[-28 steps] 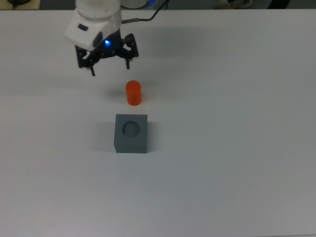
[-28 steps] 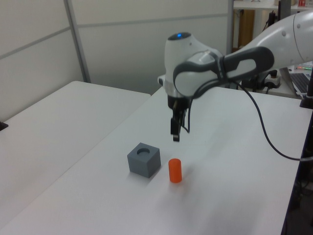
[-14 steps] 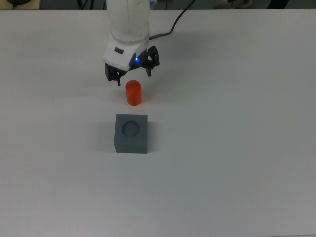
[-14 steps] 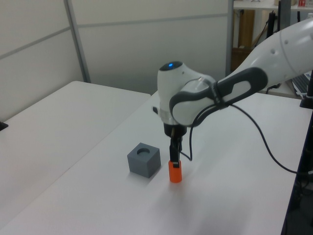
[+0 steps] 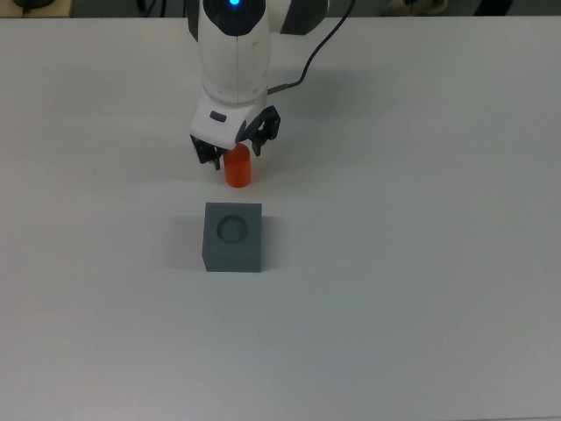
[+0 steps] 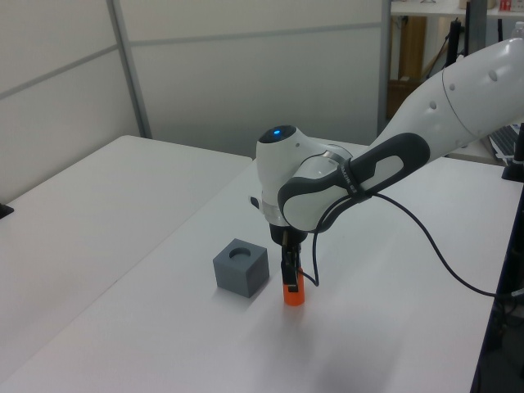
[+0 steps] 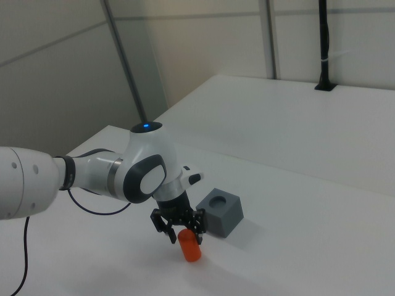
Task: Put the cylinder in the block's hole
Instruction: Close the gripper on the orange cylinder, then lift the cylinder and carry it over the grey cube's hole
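The cylinder stands upright on the white bench, just beyond the block in the top view and apart from it. The block sits flat with its round hole facing up, empty. The jaws are open, lowered over the cylinder's upper part with one finger on each side of it; whether the fingers touch the cylinder is hard to tell. In the right view the cylinder stands beside the block, with the jaws straddling its top.
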{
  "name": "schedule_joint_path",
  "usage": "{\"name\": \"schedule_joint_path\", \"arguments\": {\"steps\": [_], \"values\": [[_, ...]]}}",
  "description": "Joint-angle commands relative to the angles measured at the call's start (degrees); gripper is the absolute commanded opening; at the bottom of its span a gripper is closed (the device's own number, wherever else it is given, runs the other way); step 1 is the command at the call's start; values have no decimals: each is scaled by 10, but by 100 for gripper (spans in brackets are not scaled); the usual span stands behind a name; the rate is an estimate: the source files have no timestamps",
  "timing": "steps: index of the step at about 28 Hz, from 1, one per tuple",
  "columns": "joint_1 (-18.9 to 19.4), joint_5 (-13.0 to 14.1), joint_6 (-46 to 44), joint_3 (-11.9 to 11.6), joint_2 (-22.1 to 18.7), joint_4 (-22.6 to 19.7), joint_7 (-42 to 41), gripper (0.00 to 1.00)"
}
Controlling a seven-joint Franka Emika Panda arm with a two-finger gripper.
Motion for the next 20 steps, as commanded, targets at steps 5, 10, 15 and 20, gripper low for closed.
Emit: {"name": "schedule_joint_path", "arguments": {"steps": [5,10,15,20], "values": [[5,-6,2,5,2,22,3,0],[-5,17,-8,1,4,84,12,0],[-25,57,-8,-1,23,154,14,0],[-36,81,-2,-1,32,183,15,0]]}}
